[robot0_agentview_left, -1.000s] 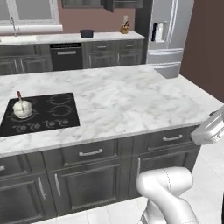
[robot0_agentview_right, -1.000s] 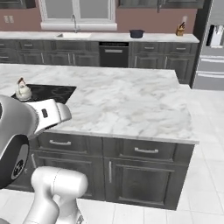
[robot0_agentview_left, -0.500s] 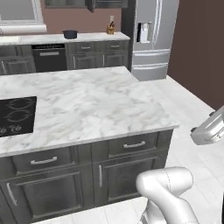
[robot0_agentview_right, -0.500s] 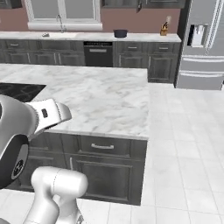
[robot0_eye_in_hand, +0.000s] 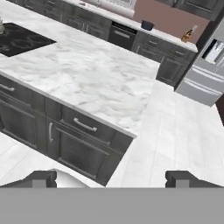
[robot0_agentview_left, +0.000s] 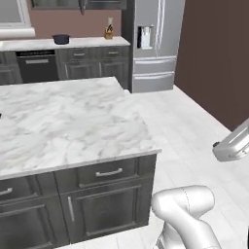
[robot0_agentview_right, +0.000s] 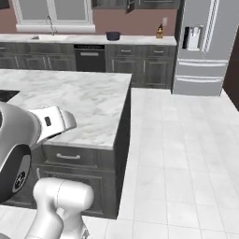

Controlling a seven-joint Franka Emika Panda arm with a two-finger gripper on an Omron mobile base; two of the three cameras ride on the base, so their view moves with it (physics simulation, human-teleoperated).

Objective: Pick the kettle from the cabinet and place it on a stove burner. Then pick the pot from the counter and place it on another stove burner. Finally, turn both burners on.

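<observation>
The dark pot (robot0_agentview_left: pixel 60 39) (robot0_agentview_right: pixel 112 35) (robot0_eye_in_hand: pixel 147 25) stands on the back counter (robot0_agentview_right: pixel 140 41), far beyond the island. In the hand view the black cooktop (robot0_eye_in_hand: pixel 22 39) lies at the island's left end. A pale sliver at the cooktop's left edge (robot0_eye_in_hand: pixel 1 26) looks like the kettle. One cooktop corner (robot0_agentview_right: pixel 7 94) shows in the right base view. My gripper (robot0_eye_in_hand: pixel 113 179) hangs open and empty in front of the island, off its right corner. The hand (robot0_agentview_left: pixel 233 146) (robot0_agentview_right: pixel 51 122) floats over the floor. Dark wall cabinets (robot0_agentview_right: pixel 140 3) hang above the back counter; I cannot tell which is the task's.
The marble island (robot0_agentview_left: pixel 73 121) with dark base drawers (robot0_eye_in_hand: pixel 83 127) fills the left. A steel fridge (robot0_agentview_right: pixel 200 46) stands at the back right, with a knife block (robot0_agentview_right: pixel 161 31) beside it on the back counter. White tiled floor (robot0_agentview_right: pixel 177 149) lies open to the right of the island.
Both base views have swung right with the base. The cooktop and kettle have slid out at the left, and the fridge and floor have come in. The gripper stays open.
</observation>
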